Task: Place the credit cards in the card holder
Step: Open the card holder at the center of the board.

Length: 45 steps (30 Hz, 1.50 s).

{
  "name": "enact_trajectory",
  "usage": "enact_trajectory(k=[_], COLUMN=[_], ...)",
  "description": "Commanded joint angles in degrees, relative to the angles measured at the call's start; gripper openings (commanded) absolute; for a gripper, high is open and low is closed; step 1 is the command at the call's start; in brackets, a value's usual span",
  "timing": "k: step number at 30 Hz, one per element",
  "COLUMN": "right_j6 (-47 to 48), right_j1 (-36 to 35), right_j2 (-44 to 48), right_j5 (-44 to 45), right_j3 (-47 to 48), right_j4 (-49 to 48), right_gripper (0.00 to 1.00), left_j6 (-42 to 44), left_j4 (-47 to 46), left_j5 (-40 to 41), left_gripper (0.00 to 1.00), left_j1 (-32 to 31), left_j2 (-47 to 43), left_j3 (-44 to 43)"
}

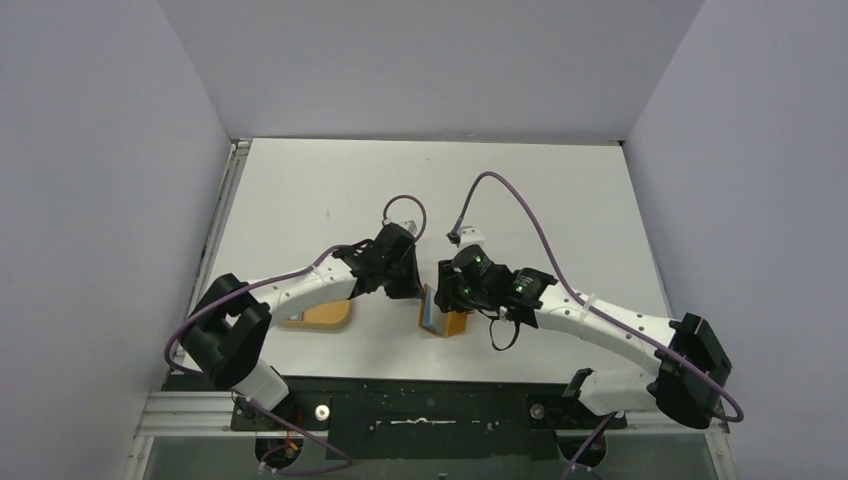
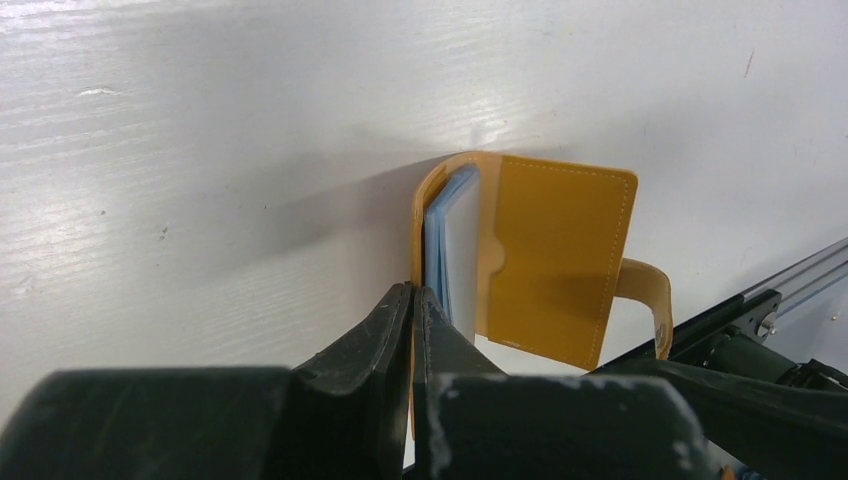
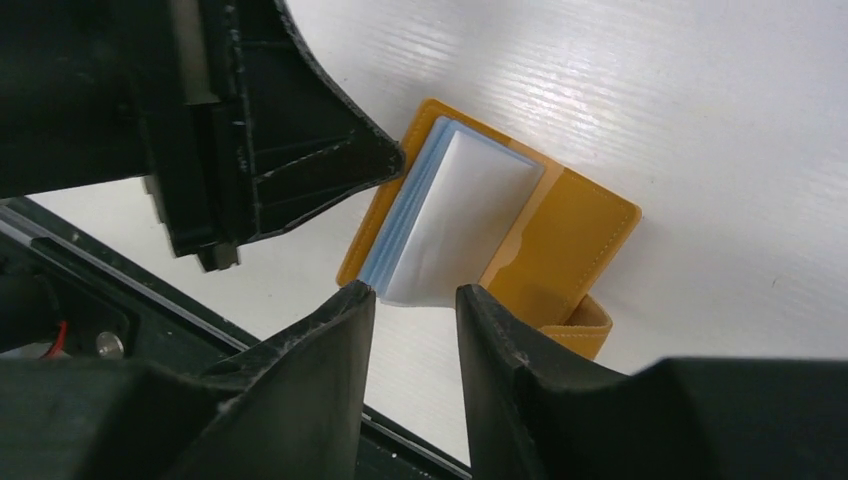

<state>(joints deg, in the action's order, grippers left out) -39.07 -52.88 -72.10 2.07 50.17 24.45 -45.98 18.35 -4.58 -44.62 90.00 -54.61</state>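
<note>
Left claw [image 2: 412, 300]: closed. The two fingers are pressed together on the edge of one cover of the card holder [image 2: 555, 260], and a thin orange line of leather shows between them.
Right claw [image 3: 415, 300]: the jaws stand apart by the near edge of the credit cards [image 3: 460, 220]. In the right wrist view one fingertip is in line with the blue corner of the stack and the other with the white corner. Whether they press on the cards or are clear of them cannot be told.
Card holder, location: on the white table [image 1: 330, 190], toward 6 o'clock of its centre and close to the near edge, between the two claws. In the top view the left claw is at 10 o'clock of it and the right claw at 1 o'clock.
Card holder, condition: spread open like a book. In the left wrist view the fold runs down the middle, the pinched cover is seen edge-on at 9 o'clock, and the stitched cover faces the camera at 3 o'clock.
Closure tab [image 2: 645, 285]: hangs loose off the stitched cover at 4 o'clock, unfastened.
Credit cards, location: inside the open holder, between the covers, against the fold. A white face is on top, with pale blue edges stacked beside it.
Orange tray [image 1: 325, 314]: on the table at 9 o'clock of the holder, well apart from it and partly hidden by the left arm.
</note>
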Motion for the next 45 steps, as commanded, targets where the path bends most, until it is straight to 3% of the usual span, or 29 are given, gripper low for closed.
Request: enact_trajectory(k=[1,7,17,30,40,45], right_j6=[0.21,-0.89,0.0,0.3,-0.21,-0.55], right_j1=[1.67,7.6,10.54,14.04,15.41,15.62], right_j2=[-2.04,-5.02,-12.07,-14.32,-14.99,-15.52], right_j5=[0.06,-5.52,-7.84,-7.37,-7.22,-7.55], right_j3=[-1.14,-7.6,-11.05,-19.44,-22.67,-23.46], right_j4=[-3.13,-9.43,-14.93,-21.88,-25.72,-27.1], right_gripper=[0.35,0.34,0.32,0.13,0.01,0.0], left_j6=[-0.25,-0.25,0.79,1.77,1.42,1.77], left_j4=[-0.08,0.16,1.32,3.04,4.15,6.49], left_j5=[-0.51,-0.39,0.92,2.49,1.97,3.78], left_gripper=[0.0,0.0,0.0,0.0,0.48,0.53], left_j1=[-0.74,-0.98,-1.08,0.14,0.68,0.64], left_j2=[-3.09,-3.11,-2.07,-0.85,-7.77,-10.41], left_j3=[-2.33,-2.26,-2.44,-1.73,-2.17,-3.7])
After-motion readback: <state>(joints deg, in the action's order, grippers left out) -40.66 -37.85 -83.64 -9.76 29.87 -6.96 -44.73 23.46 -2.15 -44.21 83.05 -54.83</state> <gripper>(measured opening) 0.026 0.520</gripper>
